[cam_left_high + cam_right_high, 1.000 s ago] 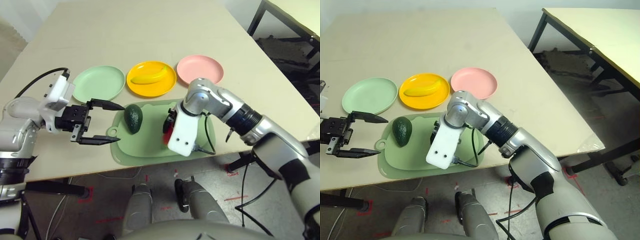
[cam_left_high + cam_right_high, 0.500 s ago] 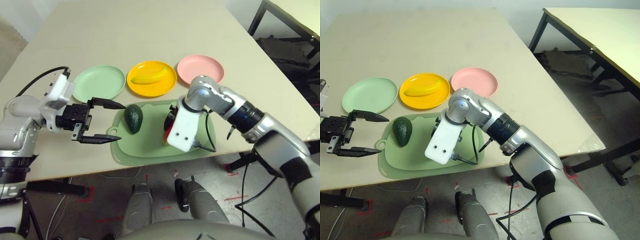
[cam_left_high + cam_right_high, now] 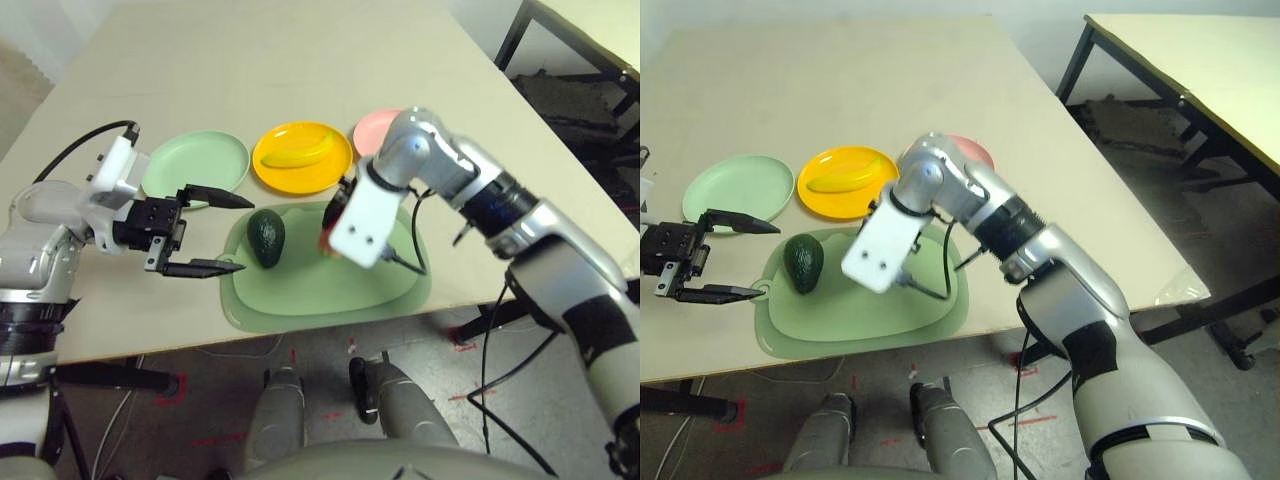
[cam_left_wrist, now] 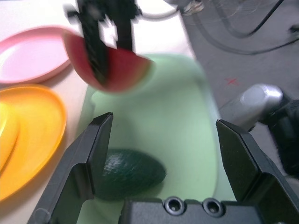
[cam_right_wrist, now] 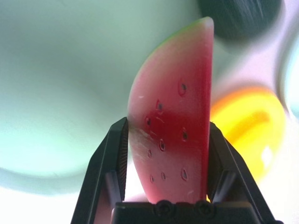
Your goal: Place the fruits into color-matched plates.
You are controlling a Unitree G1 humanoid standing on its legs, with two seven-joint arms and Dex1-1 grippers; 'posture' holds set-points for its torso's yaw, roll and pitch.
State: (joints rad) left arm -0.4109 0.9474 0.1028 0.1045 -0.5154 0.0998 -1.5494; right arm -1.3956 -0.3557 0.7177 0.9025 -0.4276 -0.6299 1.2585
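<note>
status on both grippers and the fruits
Right gripper shut on watermelon wedge; left open by avocado, still on mat; banana on yellow plate.

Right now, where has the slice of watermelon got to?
The right wrist view shows the watermelon wedge clamped between the right gripper's two fingers, lifted above the light-green cutting mat.

Above the green mat point(image 4: 177, 112), 1 gripper point(image 4: 105, 60) grips the watermelon wedge point(image 4: 124, 70); 1 avocado point(image 4: 133, 173) lies on it.
</note>
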